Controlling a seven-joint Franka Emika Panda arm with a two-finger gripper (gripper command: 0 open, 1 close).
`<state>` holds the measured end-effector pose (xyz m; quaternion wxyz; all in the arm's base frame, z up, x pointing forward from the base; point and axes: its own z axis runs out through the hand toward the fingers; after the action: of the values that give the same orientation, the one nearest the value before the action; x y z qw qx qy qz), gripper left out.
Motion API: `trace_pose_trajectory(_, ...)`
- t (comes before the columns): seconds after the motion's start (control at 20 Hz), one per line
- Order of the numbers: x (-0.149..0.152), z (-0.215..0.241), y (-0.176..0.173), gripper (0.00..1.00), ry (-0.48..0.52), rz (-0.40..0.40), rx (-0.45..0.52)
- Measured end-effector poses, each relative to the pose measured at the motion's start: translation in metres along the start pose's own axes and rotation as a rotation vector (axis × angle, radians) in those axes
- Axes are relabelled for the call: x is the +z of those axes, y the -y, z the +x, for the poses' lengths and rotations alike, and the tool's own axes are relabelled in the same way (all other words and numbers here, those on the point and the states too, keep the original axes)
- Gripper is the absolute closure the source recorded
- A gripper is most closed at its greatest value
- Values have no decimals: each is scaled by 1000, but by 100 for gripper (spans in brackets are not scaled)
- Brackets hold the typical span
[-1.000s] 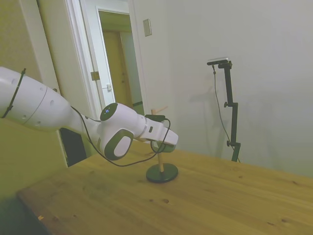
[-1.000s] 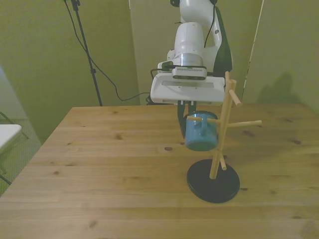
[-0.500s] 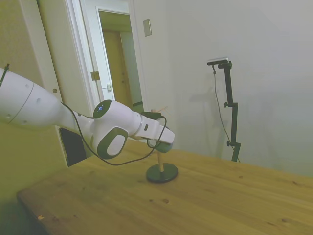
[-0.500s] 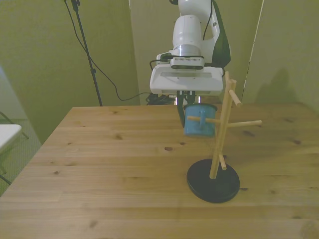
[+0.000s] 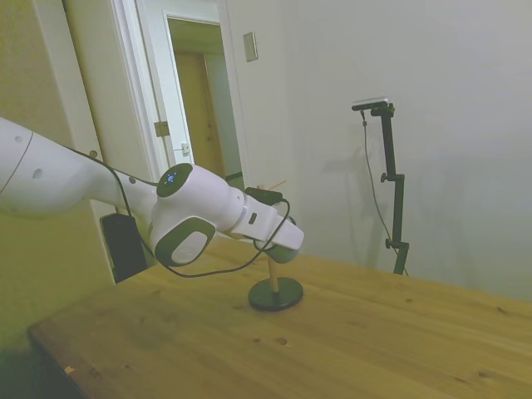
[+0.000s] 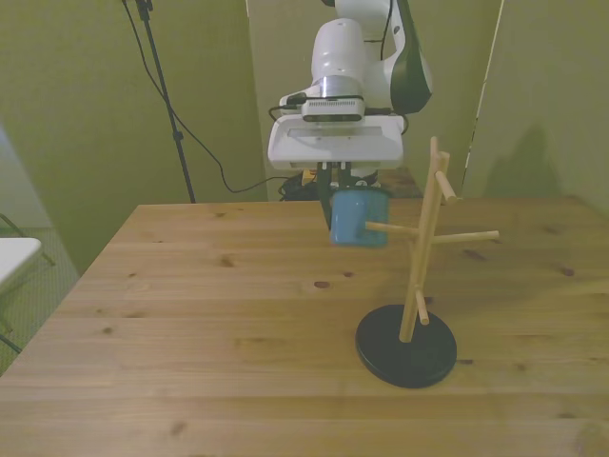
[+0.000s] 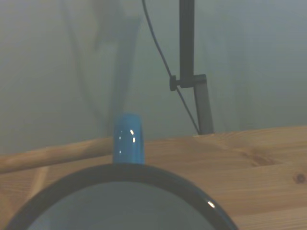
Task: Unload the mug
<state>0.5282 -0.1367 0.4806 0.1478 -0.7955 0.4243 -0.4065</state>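
The blue mug [image 6: 359, 217] hangs upright above the table, just off the front view's left of the wooden rack [image 6: 425, 248]. My gripper [image 6: 344, 187] comes down from above and is shut on the mug's rim. The tip of one rack peg [image 6: 390, 228] still overlaps the mug's side, and I cannot tell whether the handle is off it. Seen from the wrist, the dark rim [image 7: 120, 171] and the blue handle [image 7: 128, 139] sit close to a peg [image 7: 48, 154]. From the side, the gripper [image 5: 281, 247] covers most of the mug, above the rack's black base [image 5: 275, 293].
The rack's black round base [image 6: 406, 345] stands right of the table's middle in the front view. Bare wooden table [image 6: 209, 324] stretches to the front view's left and toward the near edge. A white object [image 6: 14, 257] sits beyond the table's left edge.
The gripper has carried the mug up and toward the front view's left, along the peg and away from the rack's stem. The rack has stayed in place.
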Motion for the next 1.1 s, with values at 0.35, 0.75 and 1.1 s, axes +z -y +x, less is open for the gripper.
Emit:
trace_pose_trajectory(0.35,-1,-1,-33,100,110,-23,-8)
trace_pose_trajectory(0.75,-57,-73,-56,100,307,-16,-147)
trace_pose_trajectory(1.1,-51,-107,-57,100,443,-187,-198)
